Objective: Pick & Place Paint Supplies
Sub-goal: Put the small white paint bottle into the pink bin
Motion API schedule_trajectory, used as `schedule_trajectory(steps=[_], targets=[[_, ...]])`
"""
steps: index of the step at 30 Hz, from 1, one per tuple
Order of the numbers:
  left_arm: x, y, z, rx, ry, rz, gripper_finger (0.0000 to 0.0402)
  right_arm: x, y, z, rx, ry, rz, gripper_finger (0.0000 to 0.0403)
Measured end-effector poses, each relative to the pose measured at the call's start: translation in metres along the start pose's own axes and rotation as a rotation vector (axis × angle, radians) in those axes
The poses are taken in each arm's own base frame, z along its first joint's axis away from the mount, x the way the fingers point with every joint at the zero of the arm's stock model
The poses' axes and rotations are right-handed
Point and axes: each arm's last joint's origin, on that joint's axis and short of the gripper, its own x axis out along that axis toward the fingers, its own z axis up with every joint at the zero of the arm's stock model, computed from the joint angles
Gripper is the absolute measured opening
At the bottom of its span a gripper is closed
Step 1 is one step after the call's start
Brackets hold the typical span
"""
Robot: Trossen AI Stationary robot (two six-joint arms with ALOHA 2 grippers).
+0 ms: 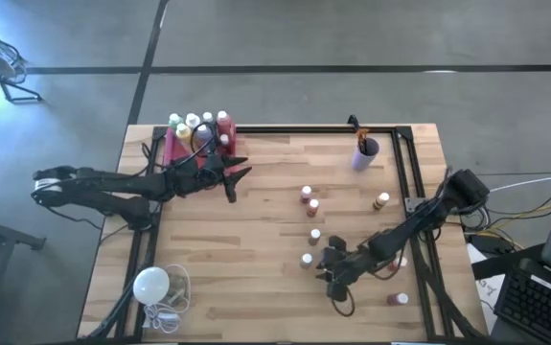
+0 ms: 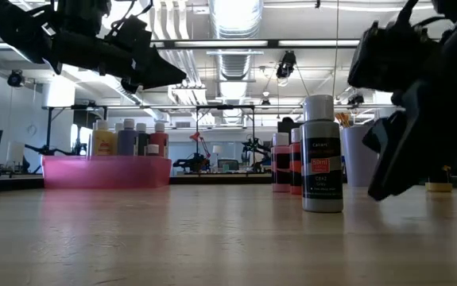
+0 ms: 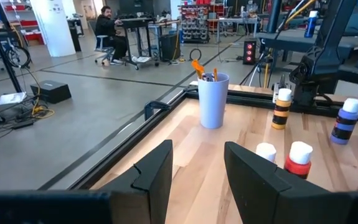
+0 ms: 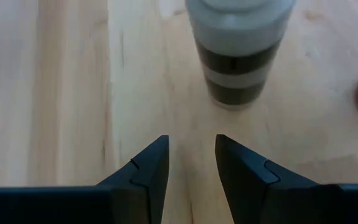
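floor (image 1: 352,38): grey concrete | ceiling lights (image 2: 236,16): bright | person at desk (image 3: 107,25)

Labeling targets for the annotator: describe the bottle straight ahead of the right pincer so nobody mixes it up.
On the wooden table, go to its near right part where the right pincer hovers low. Just ahead stands a bottle with a white cap and dark body. Unlike the red-bodied bottles farther back, its body is black with a pale band.

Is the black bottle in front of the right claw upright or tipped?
Upright: the black bottle stands on its base, white cap up, on the table.
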Motion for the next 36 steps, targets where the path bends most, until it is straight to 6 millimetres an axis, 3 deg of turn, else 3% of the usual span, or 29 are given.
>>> schedule_trajectory(steps=[8, 15, 24, 36], targets=[[0.000, 0.000, -0.001, 0.006, 0.006, -0.001, 0.0151, 0.021, -0.002, -0.009, 0.069, -0.042, -0.050, 0.0166], [0.000, 0.000, -0.001, 0.006, 0.007, -0.001, 0.0151, 0.022, -0.001, -0.007, 0.056, -0.082, -0.046, 0.0199], [0.000, 0.000, -0.001, 0.006, 0.006, -0.001, 0.0151, 0.021, -0.005, -0.009, 0.059, -0.159, -0.160, 0.0184], [0.000, 0.000, -0.001, 0.004, 0.005, -0.002, 0.0151, 0.011, 0.016, -0.033, 0.079, -0.188, -0.161, 0.0167]])
